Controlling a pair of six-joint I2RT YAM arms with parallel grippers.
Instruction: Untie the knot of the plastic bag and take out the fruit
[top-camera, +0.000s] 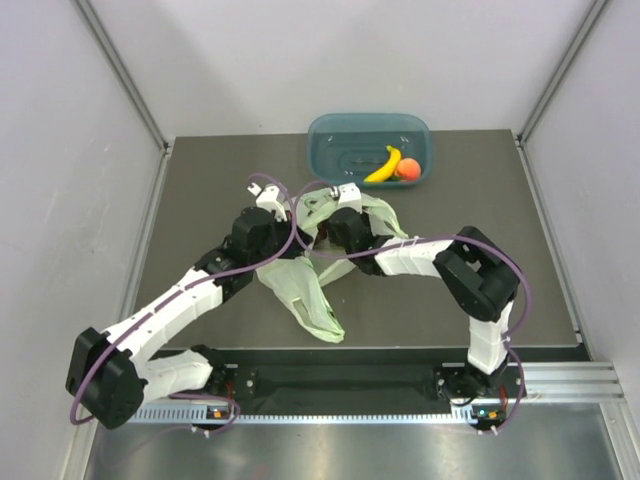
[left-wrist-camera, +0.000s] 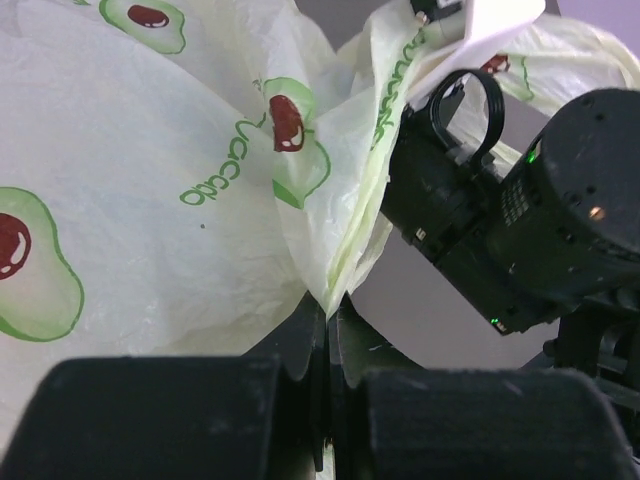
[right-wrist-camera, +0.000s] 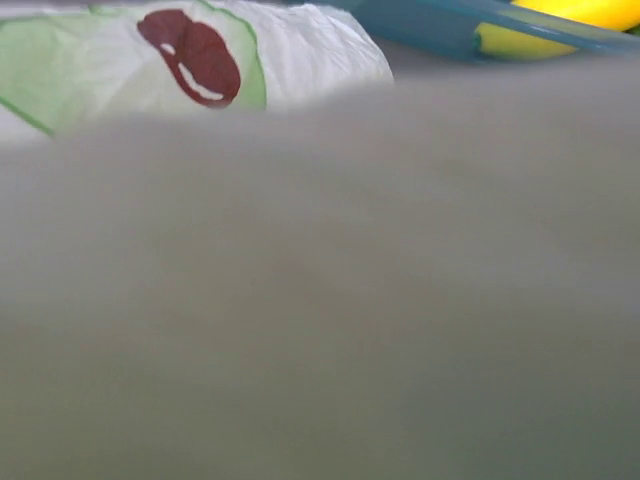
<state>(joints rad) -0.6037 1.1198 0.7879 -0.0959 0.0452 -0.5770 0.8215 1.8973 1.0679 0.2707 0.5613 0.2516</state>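
The pale green plastic bag (top-camera: 312, 296) with avocado prints lies crumpled at the table's middle. My left gripper (top-camera: 288, 224) is shut on a thin fold of the bag (left-wrist-camera: 150, 200), pinched at its fingertips (left-wrist-camera: 328, 305). My right gripper (top-camera: 326, 216) reaches into the bag's upper part from the right; its black wrist (left-wrist-camera: 545, 210) shows in the left wrist view, but its fingers are hidden in the plastic. A blurred grey film covers most of the right wrist view, with bag (right-wrist-camera: 300, 50) above it. I cannot make out the knot. A yellow banana (top-camera: 384, 165) and an orange-red peach (top-camera: 407, 169) lie in the tub.
A teal plastic tub (top-camera: 340, 135) stands at the table's back edge, just beyond the bag; its rim (right-wrist-camera: 430, 25) and the banana (right-wrist-camera: 575, 12) show in the right wrist view. Grey walls close in both sides.
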